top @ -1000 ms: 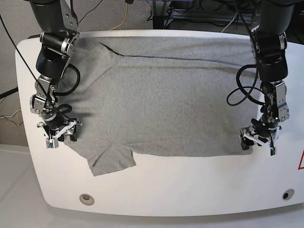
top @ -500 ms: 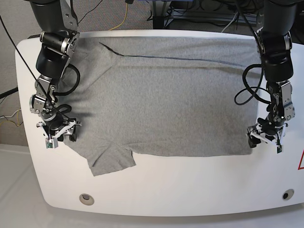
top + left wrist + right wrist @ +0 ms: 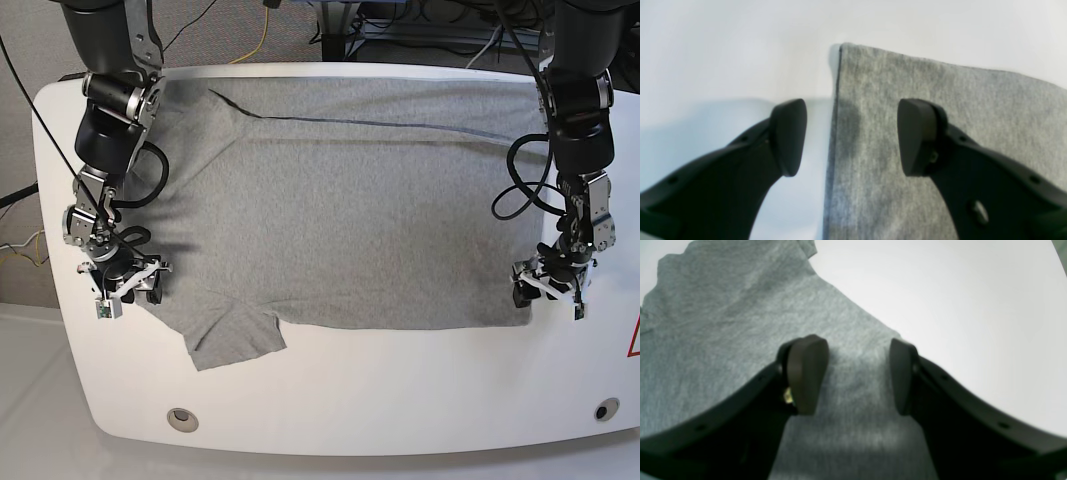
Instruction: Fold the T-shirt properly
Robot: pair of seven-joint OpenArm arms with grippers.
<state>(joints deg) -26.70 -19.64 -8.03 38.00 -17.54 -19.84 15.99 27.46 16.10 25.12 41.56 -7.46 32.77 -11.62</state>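
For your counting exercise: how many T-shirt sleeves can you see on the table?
1: a sleeve juts from the T-shirt at the table's near edge, beside the right gripper. The other sleeve may be folded under.

Base overhead, far; wrists close, downward; share T-shirt.

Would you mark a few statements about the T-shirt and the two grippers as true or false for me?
1. The T-shirt lies spread on the table. True.
2. The left gripper is shut on cloth. False: its jaws are open, straddling the shirt's edge.
3. The right gripper is open over the shirt. True.
4. The shirt is rolled into a ball. False: it lies flat.
5. In the base view, a sleeve points toward the table's near edge. True.
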